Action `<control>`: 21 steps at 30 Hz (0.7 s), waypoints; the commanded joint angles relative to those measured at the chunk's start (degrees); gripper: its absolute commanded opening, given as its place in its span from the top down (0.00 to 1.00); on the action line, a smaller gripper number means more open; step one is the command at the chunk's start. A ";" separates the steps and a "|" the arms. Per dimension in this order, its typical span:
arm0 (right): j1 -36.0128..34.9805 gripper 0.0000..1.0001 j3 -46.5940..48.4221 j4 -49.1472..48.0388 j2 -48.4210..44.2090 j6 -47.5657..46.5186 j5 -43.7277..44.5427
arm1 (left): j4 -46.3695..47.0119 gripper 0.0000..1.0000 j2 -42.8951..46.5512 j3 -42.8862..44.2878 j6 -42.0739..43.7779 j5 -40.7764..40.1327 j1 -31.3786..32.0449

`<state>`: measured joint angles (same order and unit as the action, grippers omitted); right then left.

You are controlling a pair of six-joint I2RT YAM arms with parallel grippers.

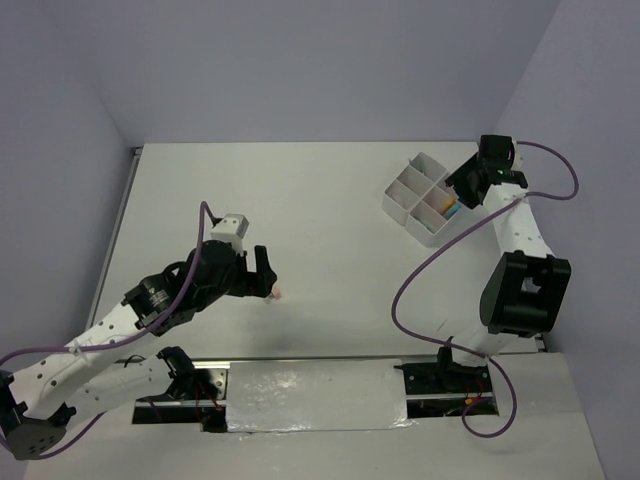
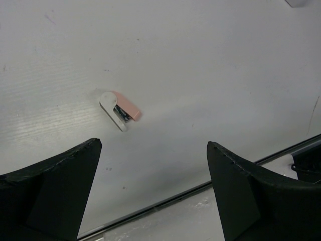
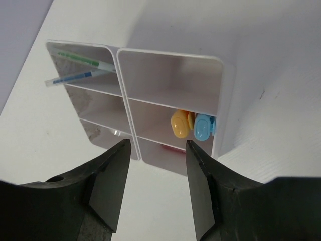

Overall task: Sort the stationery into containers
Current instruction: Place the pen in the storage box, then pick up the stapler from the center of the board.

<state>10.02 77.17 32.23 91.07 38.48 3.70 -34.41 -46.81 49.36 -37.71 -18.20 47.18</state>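
Left gripper [image 1: 265, 275] is held well above the table [image 1: 330, 200], left of its middle. In the left wrist view its fingers [image 2: 60, 191] are spread wide and nothing is gripped. A small pink-and-white stationery piece [image 2: 120, 110] is seen lying flat on the table ahead of the open jaws, apart from both fingers; in the top view it shows as a pink speck [image 1: 277, 292] just beside the gripper tip.

The white tray [image 1: 405, 185] is set at the far right of the table, turned corner-on. In the right wrist view an orange piece [image 3: 179, 124] and a blue piece [image 3: 203, 126] are seen side by side in one compartment, and a thin blue pen [image 3: 75, 78] is leaned in the top-left compartment. Something red below them cannot be identified.

Right gripper [image 1: 462, 190] is held above the tray's right side, jaws partly open, fingers [image 3: 108, 186] empty.
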 commanded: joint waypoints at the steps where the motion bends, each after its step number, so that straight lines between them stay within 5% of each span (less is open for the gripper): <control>1: 0.35 0.44 2.03 0.64 -3.61 -0.16 0.52 | 2.16 0.01 -0.13 -0.32 0.10 0.79 0.19; 9: -3.07 0.41 0.63 0.03 -15.19 -0.16 -9.66 | 0.23 0.01 -2.85 -1.37 -6.49 -5.53 0.11; 10: -5.86 0.04 -0.34 -0.67 -16.87 -0.16 -11.33 | 0.14 0.01 -4.07 -1.55 -8.23 -6.58 0.02; 11: -7.54 0.00 -1.31 -1.28 -18.37 -0.16 -12.83 | 0.14 0.01 -4.69 -1.46 -9.21 -6.94 0.02; 21: -28.29 0.00 -20.64 -5.33 -33.93 -0.16 -15.48 | -5.04 0.01 -14.88 0.29 -22.47 -13.44 -1.30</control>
<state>-15.68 60.14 28.16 58.96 38.48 -10.20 -37.45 -60.53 48.36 -53.69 -27.75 46.57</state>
